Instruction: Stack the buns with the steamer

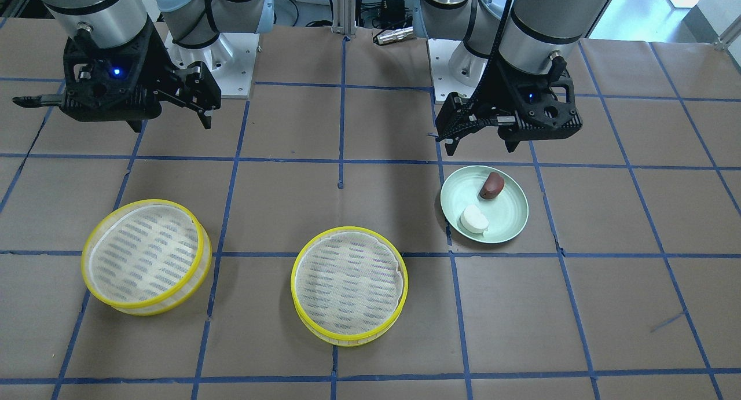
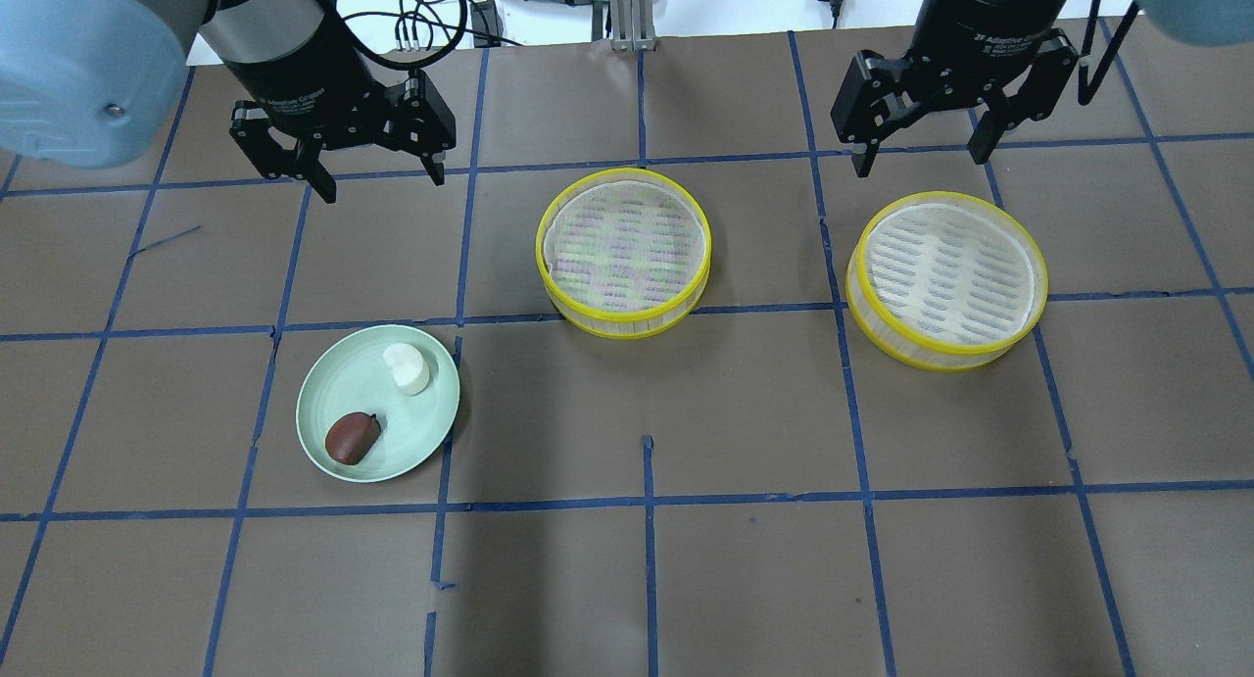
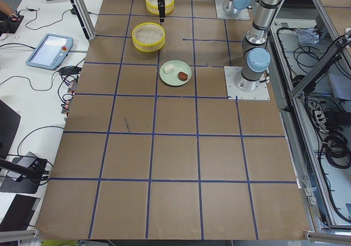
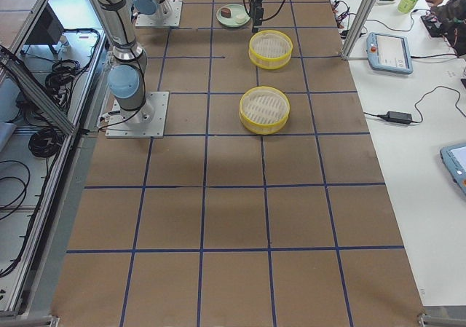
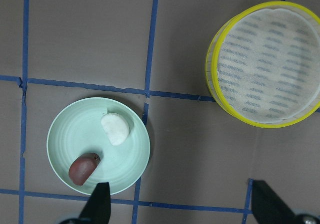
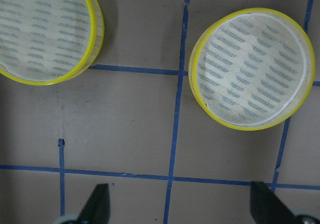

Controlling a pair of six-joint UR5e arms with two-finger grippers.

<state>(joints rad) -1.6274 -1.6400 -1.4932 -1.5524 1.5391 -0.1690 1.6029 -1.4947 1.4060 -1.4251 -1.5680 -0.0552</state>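
Observation:
A white bun (image 2: 407, 368) and a dark reddish-brown bun (image 2: 353, 437) lie apart on a pale green plate (image 2: 431, 417). They also show in the left wrist view: white bun (image 5: 115, 128), brown bun (image 5: 84, 168), plate (image 5: 127, 156). Two yellow-rimmed steamer trays stand empty, one in the middle (image 2: 624, 251) and one on the right (image 2: 947, 277). My left gripper (image 2: 377, 182) hangs open and empty above the table, beside the plate. My right gripper (image 2: 919, 160) hangs open and empty next to the right tray's edge.
The table is brown paper with a blue tape grid. The arm bases (image 1: 220, 58) stand at the robot's edge of the table. Teach pendants (image 3: 48, 50) and cables lie on the white bench alongside.

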